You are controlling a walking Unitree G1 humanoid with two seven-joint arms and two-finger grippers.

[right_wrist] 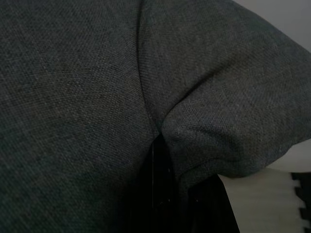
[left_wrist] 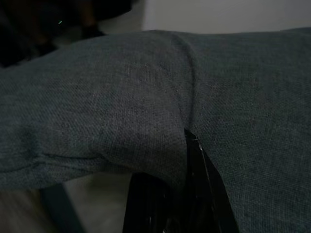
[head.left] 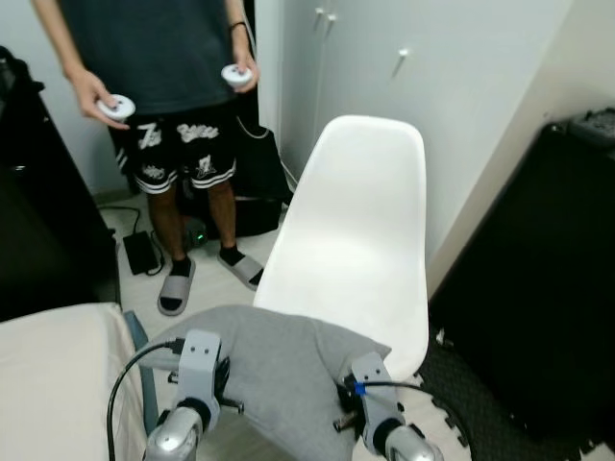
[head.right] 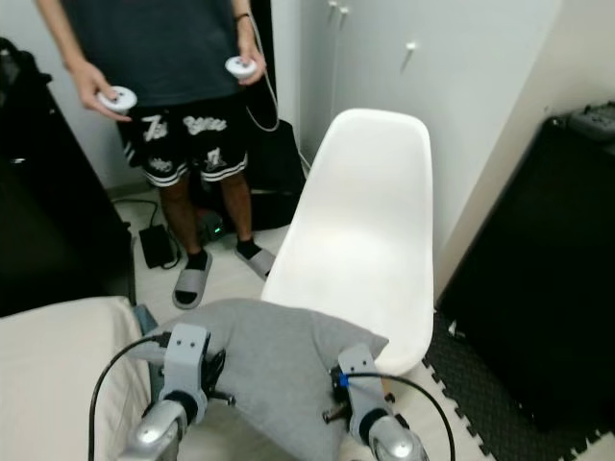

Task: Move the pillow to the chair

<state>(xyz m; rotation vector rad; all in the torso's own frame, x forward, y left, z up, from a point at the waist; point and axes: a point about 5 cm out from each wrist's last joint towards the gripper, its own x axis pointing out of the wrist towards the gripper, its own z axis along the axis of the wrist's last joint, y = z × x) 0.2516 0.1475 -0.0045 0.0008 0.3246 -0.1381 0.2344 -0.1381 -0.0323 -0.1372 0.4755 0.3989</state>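
A grey pillow (head.left: 279, 370) hangs between my two arms, just in front of the white plastic chair (head.left: 356, 221). Its far edge overlaps the front lip of the seat. My left gripper (head.left: 229, 401) grips the pillow's left side, its fingers (left_wrist: 199, 187) pinching a fold of the grey cloth (left_wrist: 146, 97). At the pillow's right edge my right gripper (head.left: 338, 408) is shut on the fabric too, and the cloth (right_wrist: 97, 97) bunches around its dark fingers (right_wrist: 160, 194). The fingertips are hidden in the folds.
A person (head.left: 173, 86) stands behind the chair's left side, holding two white controllers. A beige mattress (head.left: 58, 375) lies at the lower left. A black cabinet (head.left: 548, 279) and a dark foam mat (head.left: 466, 408) flank the chair's right. Cables and a black box (head.left: 142, 252) lie on the floor.
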